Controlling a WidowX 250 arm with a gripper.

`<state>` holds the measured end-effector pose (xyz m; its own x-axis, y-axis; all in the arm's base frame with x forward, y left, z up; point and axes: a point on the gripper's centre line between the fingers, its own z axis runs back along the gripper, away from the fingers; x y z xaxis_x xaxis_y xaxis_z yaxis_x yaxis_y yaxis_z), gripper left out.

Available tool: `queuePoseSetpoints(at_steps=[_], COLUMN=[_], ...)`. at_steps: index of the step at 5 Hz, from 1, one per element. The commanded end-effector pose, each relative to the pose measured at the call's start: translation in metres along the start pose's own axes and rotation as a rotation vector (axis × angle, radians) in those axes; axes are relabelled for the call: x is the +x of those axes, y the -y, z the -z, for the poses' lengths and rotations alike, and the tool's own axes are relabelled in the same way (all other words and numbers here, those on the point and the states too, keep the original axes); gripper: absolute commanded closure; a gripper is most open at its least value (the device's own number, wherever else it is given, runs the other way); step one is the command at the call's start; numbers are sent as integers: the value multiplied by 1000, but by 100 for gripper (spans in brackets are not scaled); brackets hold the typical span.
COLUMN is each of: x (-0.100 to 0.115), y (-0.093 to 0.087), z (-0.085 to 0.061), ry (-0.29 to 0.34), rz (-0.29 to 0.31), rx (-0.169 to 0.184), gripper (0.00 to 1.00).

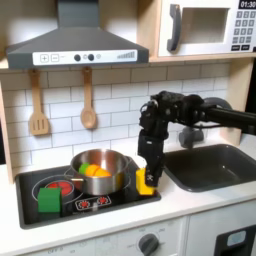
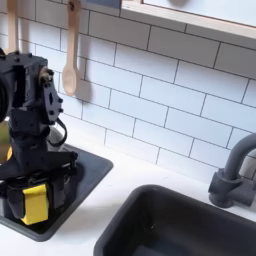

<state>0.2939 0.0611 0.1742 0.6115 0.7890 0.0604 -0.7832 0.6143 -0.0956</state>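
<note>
The claw (image 1: 146, 178) is clamped on a small yellow block (image 1: 146, 182), boxy with a bright plain face, at the front right corner of the black stove (image 1: 100, 205) in the first exterior view, just beside a steel pot (image 1: 100, 170) holding orange pieces; a green block (image 1: 49, 200) sits well apart

A white counter (image 1: 180, 205) is carrying a black stovetop (image 1: 60, 205) at the first exterior view's left and a dark sink (image 1: 215, 165) at right.

Black arm (image 1: 185, 108), boxy jointed segments, dark cable loops at wrist; gripper (image 2: 35, 190) apparently black too.
</note>
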Motion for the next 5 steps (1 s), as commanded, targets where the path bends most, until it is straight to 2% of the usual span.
queuePoseSetpoints(at_steps=[1, 2, 4, 5], x=[25, 35, 39, 41], y=[-8, -9, -6, -3], z=[-25, -32, -45, -38], ry=[5, 10, 14, 20], rz=[-33, -42, -54, -17], rx=[-44, -60, -85, -57], gripper=[100, 100, 100, 100])
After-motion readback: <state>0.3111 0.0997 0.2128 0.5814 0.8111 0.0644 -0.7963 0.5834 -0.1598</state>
